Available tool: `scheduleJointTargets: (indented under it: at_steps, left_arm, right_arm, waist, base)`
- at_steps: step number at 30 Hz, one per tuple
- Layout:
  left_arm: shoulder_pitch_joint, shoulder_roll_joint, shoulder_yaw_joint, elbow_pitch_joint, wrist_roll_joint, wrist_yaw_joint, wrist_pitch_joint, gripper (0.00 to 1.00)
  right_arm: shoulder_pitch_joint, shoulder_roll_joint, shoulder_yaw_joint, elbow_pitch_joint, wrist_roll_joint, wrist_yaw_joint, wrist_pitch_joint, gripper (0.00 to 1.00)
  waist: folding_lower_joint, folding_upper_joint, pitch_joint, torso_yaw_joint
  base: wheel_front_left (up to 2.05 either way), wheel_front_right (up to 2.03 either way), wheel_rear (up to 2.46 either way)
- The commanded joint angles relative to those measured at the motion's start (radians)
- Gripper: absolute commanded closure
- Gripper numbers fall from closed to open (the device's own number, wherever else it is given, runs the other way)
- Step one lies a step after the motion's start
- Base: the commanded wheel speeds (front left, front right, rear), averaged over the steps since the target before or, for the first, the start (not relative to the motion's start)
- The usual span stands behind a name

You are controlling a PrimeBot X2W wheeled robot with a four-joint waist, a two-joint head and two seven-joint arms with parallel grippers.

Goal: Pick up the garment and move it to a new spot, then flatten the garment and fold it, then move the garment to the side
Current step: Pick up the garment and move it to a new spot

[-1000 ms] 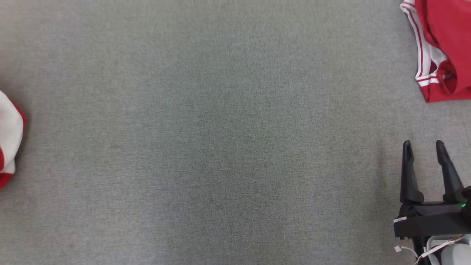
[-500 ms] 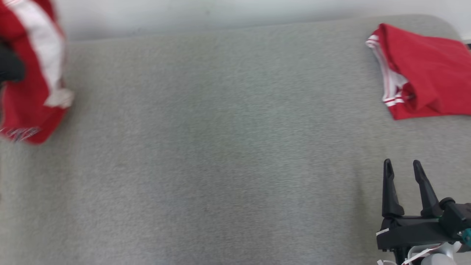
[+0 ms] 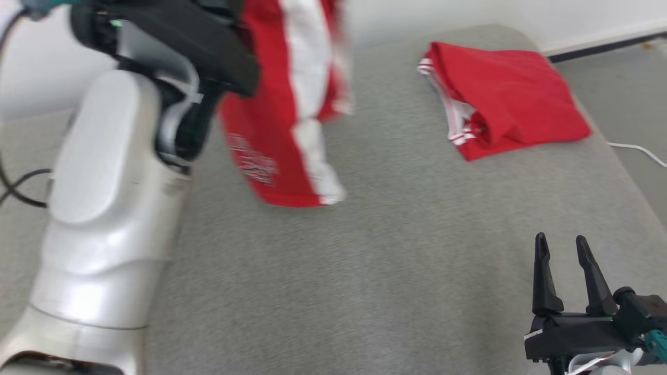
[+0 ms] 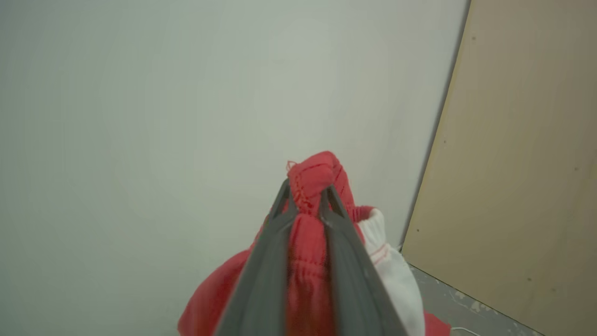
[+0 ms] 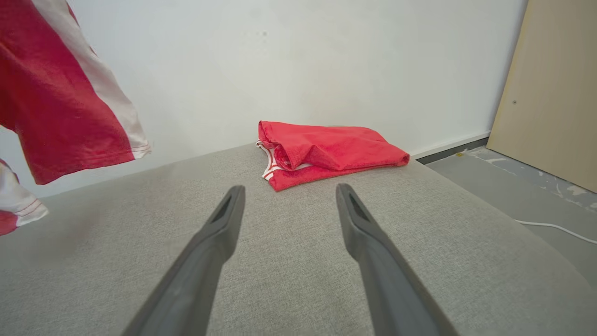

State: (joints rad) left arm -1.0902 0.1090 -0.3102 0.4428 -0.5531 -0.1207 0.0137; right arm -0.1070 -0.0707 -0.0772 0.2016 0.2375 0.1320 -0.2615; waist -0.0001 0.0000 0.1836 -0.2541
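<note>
Left gripper (image 4: pixel 305 193) is dangling the garment (image 3: pixel 276 130) mid-air, at about 11 o'clock from the robot's head

It's pinching a bunched, stitched edge with the jaws nearly together and red cloth squeezing out between them, and the rest is hanging limp above the pad. I'm guessing it's light, floppy and not slippery, so it's probably going to swing and crumple on landing; a corner or the hem band is looking like the better hold for flattening. Right gripper (image 3: pixel 560 242) is waiting at 4 o'clock, fingers spread wide, carrying nothing. The grey fabric pad (image 3: pixel 391 271) is looking soft and a bit grippy. A folded red piece (image 3: pixel 510 99) is lying at 1 o'clock. A white wall (image 5: pixel 280 56) is standing behind it, with a tan panel (image 5: pixel 550 93) and a white cable (image 3: pixel 635 151) at 3 o'clock.
</note>
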Motion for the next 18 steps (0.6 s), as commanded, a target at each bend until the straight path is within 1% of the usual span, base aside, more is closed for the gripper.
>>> scheduleJointTargets:
  at_steps: [1, 5, 11, 13, 16, 17, 18]
  left_arm:
    - [0.001, -0.005, -0.004, -0.002, -0.010, 0.005, -0.010, 1.00]
    - [0.052, -0.036, -0.030, -0.005, -0.036, 0.014, -0.037, 1.00]
    - [0.217, -0.045, -0.045, 0.011, -0.064, 0.042, -0.089, 1.00]
    - [0.288, -0.036, -0.036, 0.020, -0.073, 0.053, -0.112, 1.00]
    - [0.399, 0.004, -0.018, 0.041, -0.069, 0.073, -0.150, 1.00]
    - [0.399, 0.004, -0.018, 0.041, -0.069, 0.073, -0.150, 1.00]
    - [0.435, 0.012, -0.005, 0.044, -0.081, 0.077, -0.162, 1.00]
  right_arm:
    - [0.004, 0.004, 0.000, 0.000, 0.002, -0.003, -0.005, 0.00]
    - [0.001, -0.002, -0.010, -0.001, 0.003, -0.003, -0.005, 0.00]
    - [0.011, -0.005, -0.022, 0.002, -0.005, -0.003, -0.005, 0.00]
    - [0.009, -0.006, -0.016, 0.004, -0.005, -0.003, -0.005, 0.00]
    - [0.005, -0.008, -0.008, 0.007, -0.006, -0.003, -0.005, 0.00]
    - [0.005, -0.008, -0.008, 0.007, -0.006, -0.003, -0.005, 0.00]
    - [0.004, -0.011, -0.005, 0.010, -0.005, -0.003, -0.005, 0.00]
  waist:
    - [0.0001, 0.0000, -0.014, -0.052]
    - [0.0001, 0.0000, -0.012, -0.058]
    - [0.0001, 0.0000, -0.014, -0.006]
    - [0.0001, 0.0000, -0.014, 0.014]
    - [0.0001, 0.0000, -0.016, 0.043]
    - [0.0001, 0.0000, -0.016, 0.043]
    - [0.0001, 0.0000, -0.016, 0.051]
  base:
    - [0.00, 0.00, 0.00]
    - [0.00, 0.00, 0.00]
    - [0.00, 0.00, 0.00]
    - [0.00, 0.00, 0.00]
    - [0.00, 0.00, 0.00]
    - [0.00, 0.00, 0.00]
    - [0.00, 0.00, 0.00]
